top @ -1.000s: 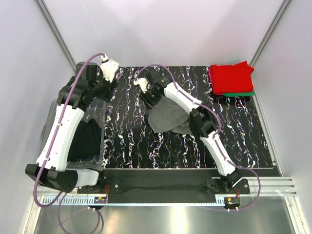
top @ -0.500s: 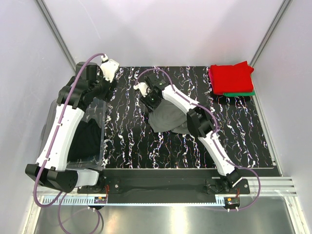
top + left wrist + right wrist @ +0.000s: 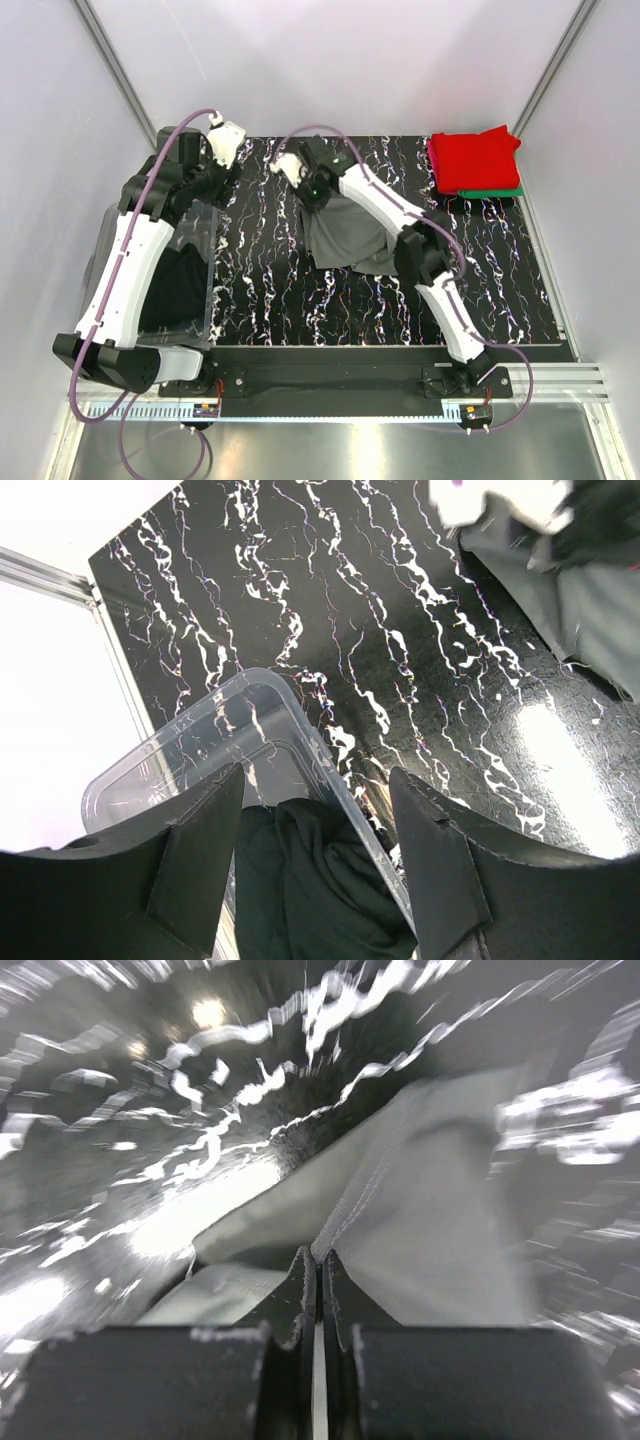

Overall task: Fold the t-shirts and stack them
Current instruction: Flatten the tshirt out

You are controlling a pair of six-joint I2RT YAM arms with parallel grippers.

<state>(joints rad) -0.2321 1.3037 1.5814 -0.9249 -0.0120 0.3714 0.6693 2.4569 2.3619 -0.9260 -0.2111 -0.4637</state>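
1. My right pincer (image 3: 311,187) is pressed together on a far edge of the dark grey t-shirt (image 3: 345,236). In the right wrist view a fold of the cloth runs straight out from between the closed fingertips (image 3: 303,1270).
2. From that pinch the dark grey t-shirt spreads back towards the arm bases. It lies rumpled on the black marbled table (image 3: 270,270), partly under the right forearm.
3. The right wrist view is blurred, so I cannot tell how much cloth is caught.
4. My left pincer (image 3: 226,160) is spread wide and grips no cloth. It hangs over the far end of the clear plastic tub (image 3: 207,238).
5. In the left wrist view the tub's rounded rim sits just beyond the two open fingers (image 3: 200,850). Black t-shirts (image 3: 310,880) are bunched inside it, below and between them.
6. Well to the right of the right pincer, at the far right corner of the table, a folded red t-shirt (image 3: 475,155) lies on top of a green t-shirt (image 3: 497,192). Only the near edge of the green one shows.
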